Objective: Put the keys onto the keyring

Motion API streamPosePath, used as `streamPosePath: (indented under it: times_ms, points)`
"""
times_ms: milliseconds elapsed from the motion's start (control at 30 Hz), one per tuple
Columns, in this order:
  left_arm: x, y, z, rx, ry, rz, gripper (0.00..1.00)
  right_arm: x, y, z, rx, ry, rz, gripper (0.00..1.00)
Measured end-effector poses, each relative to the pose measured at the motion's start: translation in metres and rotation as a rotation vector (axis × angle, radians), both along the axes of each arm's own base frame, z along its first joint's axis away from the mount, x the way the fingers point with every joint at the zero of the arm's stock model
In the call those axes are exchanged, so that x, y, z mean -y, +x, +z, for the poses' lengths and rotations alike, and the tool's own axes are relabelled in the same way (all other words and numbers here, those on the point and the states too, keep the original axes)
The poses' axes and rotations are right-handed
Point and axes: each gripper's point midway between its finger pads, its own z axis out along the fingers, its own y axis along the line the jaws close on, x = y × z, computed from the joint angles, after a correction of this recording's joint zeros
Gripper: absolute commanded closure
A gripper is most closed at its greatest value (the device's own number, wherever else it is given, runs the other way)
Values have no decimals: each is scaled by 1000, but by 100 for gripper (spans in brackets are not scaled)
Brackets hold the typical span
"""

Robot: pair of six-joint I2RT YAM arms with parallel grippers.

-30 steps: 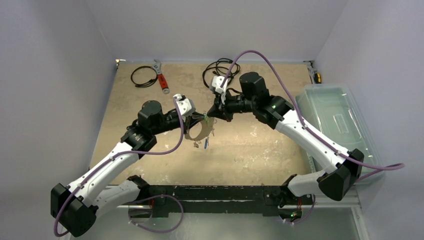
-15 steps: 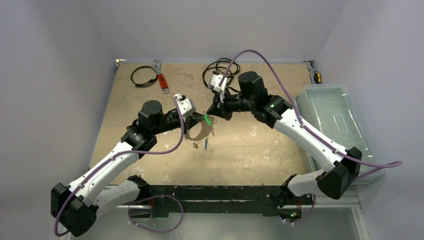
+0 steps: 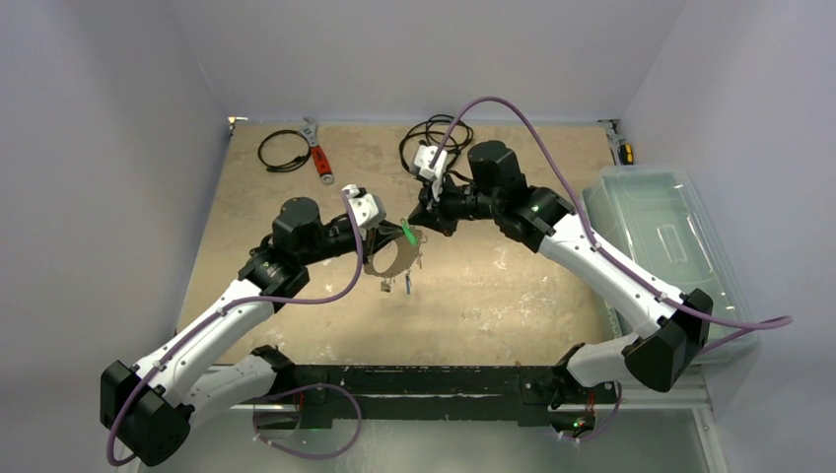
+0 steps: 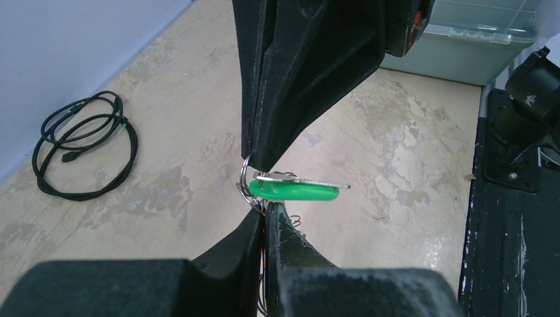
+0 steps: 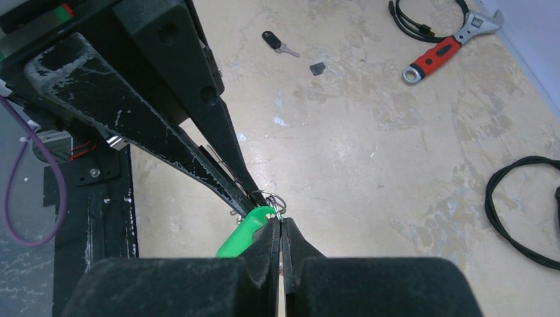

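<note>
Cable, black and coiled, lies at the far left of the table, with a red-handled wrench just beside it. The left gripper is clenched on the upper edge of the keyring. The keyring hangs tilted in the air over the middle of the table, and a few keys dangle from its lower edge. Just right of that grip, a green-tagged key sticks out where the tips of both claws meet. The right gripper is clenched too, its tips touching the small ring of this key. Whether it really pinches it, I cannot tell. A dark-tagged key lies alone on the table. A clear bin stands at the far right.
</note>
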Motion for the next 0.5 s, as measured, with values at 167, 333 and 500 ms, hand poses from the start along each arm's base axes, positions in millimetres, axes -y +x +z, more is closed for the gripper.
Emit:
streamPosePath:
  times_ms: [167, 333, 500]
  points:
    - [0, 0, 0, -1, 1, 2, 100, 0, 5, -5, -16, -20, -22, 100]
    - [-1, 0, -2, -8, 5, 1, 100, 1, 8, -11, -32, -48, -42, 100]
    - [0, -1, -2, -8, 4, -2, 100, 4, 8, -10, -37, -70, -53, 100]
